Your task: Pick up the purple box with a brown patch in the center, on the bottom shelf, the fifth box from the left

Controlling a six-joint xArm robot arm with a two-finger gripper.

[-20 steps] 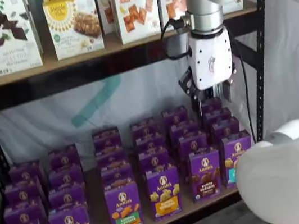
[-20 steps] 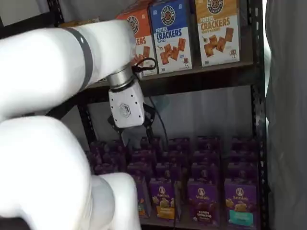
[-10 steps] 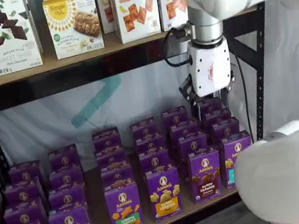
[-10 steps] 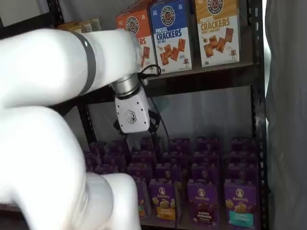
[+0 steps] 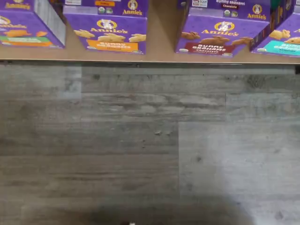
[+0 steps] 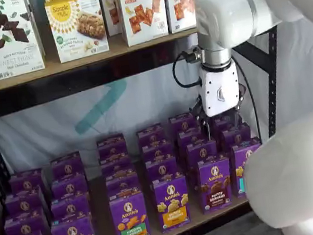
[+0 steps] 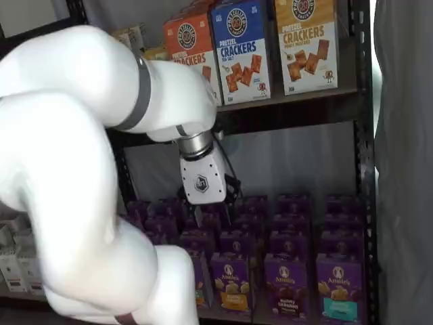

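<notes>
The purple box (image 6: 215, 182) with dark brown bunny cookies and a brown strip stands upright at the front of the bottom shelf (image 6: 180, 228). It shows in both shelf views (image 7: 285, 284) and in the wrist view (image 5: 218, 35). My gripper (image 6: 221, 121) hangs on its white body above the rear boxes of that row, well above and behind the purple box. A gap shows between its two black fingers, with nothing in them. In a shelf view the gripper's body is light against the boxes behind it.
Purple cartons with yellow (image 6: 171, 201), orange (image 6: 129, 218) and teal (image 7: 339, 290) strips flank the box. Cracker boxes (image 6: 142, 6) stand on the upper shelf. A black rack post (image 6: 268, 82) rises at the right. Grey plank floor (image 5: 150, 150) lies before the shelf.
The gripper has come down from just under the upper shelf to just above the rear purple boxes, shifting slightly left. The boxes have not moved.
</notes>
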